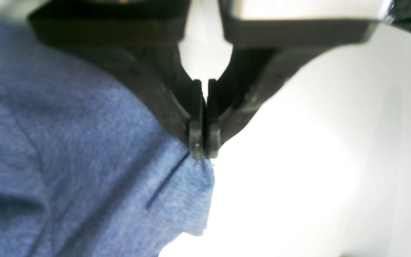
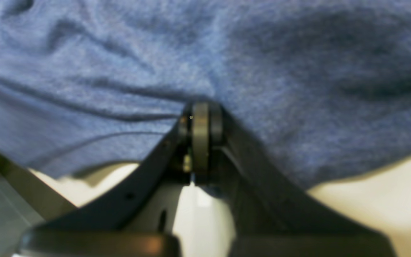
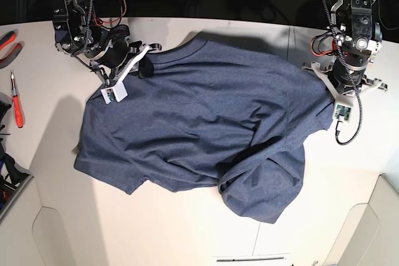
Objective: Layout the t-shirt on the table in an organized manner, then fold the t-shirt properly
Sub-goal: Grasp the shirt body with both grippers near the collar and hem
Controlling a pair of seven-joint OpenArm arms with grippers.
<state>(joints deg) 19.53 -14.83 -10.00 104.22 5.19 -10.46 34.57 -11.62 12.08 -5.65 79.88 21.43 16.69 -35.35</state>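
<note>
T-shirt: the heathered navy-blue short-sleeved cotton t-shirt (image 3: 206,129) lies spread over the middle of the large flat white bench (image 3: 162,228), wrinkled, not yet flat; no lettering shows on the upward face.
T-shirt shape: one side toward the near bench edge is folded over itself into a bunched flap, with creases running across the body from it.
T-shirt edges: one edge of the shirt lies under the right hand at the far side of the bench; the opposite edge reaches the left hand.
Left hand: the black two-fingered left hand (image 1: 204,151) has its jaws pressed together on a corner of the t-shirt's edge, the cloth drawn up to the fingertips with bare bench just beside it.
Right hand: the black right hand (image 2: 200,109) is closed with its tips pushed into a pinch of the t-shirt fabric, folds radiating from the grip.
Arms: in the base view both arms reach in from the far side of the t-shirt, one at each end of it.
Bench: a thin dark seam (image 3: 290,34) runs across the bench beyond the t-shirt.
Tools: red-handled hand tools (image 3: 16,105) lie well apart from the t-shirt, at the bench edge on the right hand's side.
</note>
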